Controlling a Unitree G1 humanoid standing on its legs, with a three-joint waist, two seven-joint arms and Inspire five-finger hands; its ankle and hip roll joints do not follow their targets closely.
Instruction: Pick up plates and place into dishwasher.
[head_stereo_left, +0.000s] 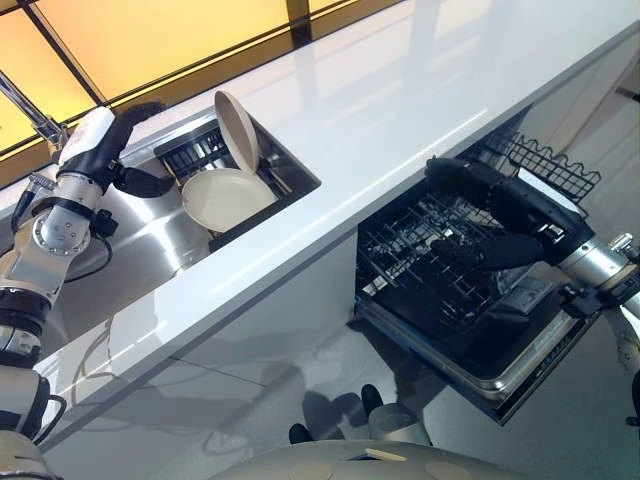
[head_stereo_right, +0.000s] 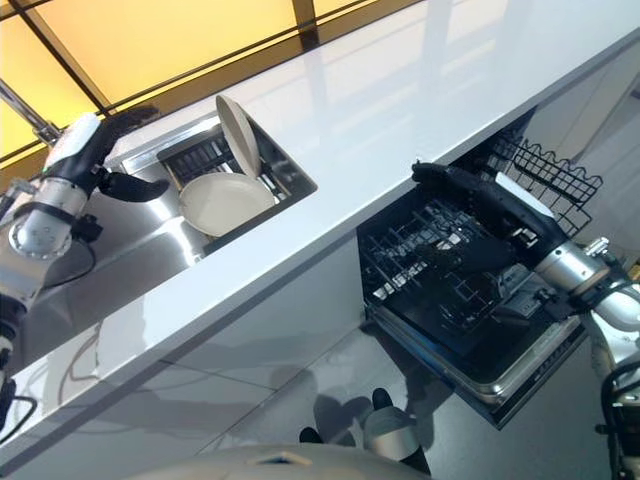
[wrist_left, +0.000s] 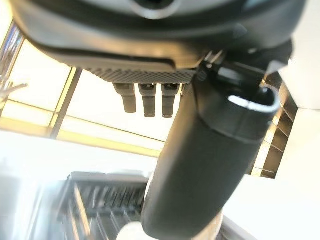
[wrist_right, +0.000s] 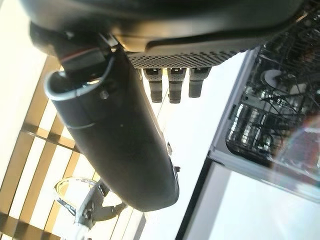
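Left robot hand (head_stereo_left: 118, 150) spread beside cream round ceramic plates (head_stereo_left: 226, 197) in steel sink (head_stereo_left: 160, 235): pinch rim squarely. Right robot hand (head_stereo_left: 492, 215) spread over black wire dishwasher rack (head_stereo_left: 420, 255).

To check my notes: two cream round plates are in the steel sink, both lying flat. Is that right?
Not quite. Only the lower cream round plate lies flat in the steel sink; the other cream plate stands nearly upright, as the left eye view shows.
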